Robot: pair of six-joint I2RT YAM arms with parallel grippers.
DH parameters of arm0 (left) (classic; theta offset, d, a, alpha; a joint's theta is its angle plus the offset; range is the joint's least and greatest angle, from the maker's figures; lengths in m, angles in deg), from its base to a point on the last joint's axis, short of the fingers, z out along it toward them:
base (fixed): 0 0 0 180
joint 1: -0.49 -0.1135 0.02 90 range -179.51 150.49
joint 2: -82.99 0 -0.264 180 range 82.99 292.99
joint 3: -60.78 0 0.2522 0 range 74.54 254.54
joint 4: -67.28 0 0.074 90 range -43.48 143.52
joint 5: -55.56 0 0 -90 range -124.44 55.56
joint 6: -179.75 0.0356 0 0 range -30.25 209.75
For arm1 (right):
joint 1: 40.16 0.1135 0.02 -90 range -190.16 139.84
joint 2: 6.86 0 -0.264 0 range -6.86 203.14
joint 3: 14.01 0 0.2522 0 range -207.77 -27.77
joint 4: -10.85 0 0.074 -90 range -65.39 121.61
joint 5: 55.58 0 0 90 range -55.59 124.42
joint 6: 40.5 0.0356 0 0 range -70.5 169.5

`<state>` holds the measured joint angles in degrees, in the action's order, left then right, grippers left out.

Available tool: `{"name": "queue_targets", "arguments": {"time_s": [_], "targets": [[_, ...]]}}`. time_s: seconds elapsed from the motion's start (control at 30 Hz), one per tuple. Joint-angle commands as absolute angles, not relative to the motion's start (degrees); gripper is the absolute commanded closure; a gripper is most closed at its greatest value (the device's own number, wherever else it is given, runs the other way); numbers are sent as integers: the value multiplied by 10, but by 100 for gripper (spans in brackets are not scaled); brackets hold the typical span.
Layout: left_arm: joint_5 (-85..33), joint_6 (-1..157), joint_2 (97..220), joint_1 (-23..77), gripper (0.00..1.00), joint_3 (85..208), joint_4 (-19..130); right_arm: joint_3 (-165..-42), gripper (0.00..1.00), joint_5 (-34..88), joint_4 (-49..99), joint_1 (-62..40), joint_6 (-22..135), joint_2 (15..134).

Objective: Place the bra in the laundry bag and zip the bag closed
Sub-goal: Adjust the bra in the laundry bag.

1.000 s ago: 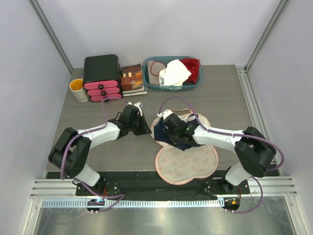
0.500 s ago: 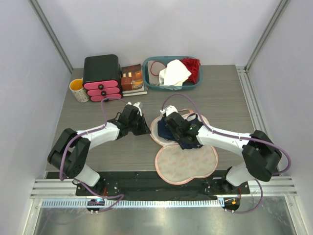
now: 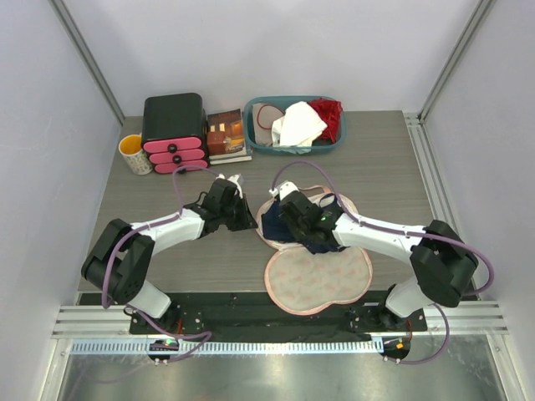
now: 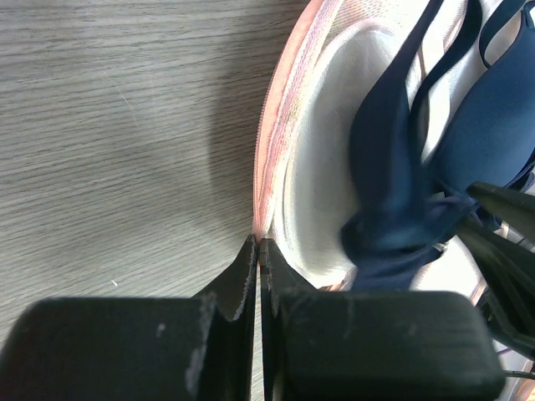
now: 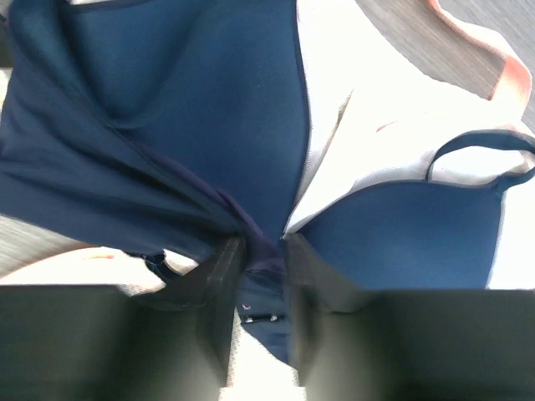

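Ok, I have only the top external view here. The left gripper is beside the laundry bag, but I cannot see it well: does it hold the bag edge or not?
Observer: Yes. In the left wrist view the left gripper is shut on the pink zipper rim of the laundry bag.
Operator: And the right gripper, is it closed on the bra?
Observer: No. The right wrist view shows the right gripper partly open at bunched navy fabric of the bra.
Operator: Are the cups inside the bag?
Observer: In the right wrist view one cup rests on the bag's white lining. I cannot tell whether the other clears the rim.
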<state>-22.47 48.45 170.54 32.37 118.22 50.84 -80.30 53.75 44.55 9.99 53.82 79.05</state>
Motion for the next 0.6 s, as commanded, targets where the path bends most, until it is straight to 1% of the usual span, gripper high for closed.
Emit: {"name": "queue_targets", "arguments": {"time_s": [0.0,0.07,0.1,0.13,0.17,0.27,0.4,0.57], "targets": [[-228,496,1684,325,100,1186,505,-800,58,532,442,102,606,785],[-227,495,1683,325,100,1187,505,-796,49,530,456,102,650,766],[-226,496,1683,325,100,1187,504,-788,46,529,462,102,669,755],[-227,496,1682,325,100,1187,504,-785,40,529,469,102,685,730],[-227,496,1682,325,100,1187,503,-780,39,523,487,102,717,716],[-227,496,1681,325,100,1187,504,-758,39,527,524,102,776,667],[-223,496,1686,325,100,1190,505,-714,39,544,560,102,902,609],[-221,496,1692,325,100,1192,506,-671,37,586,590,102,988,585]]}}
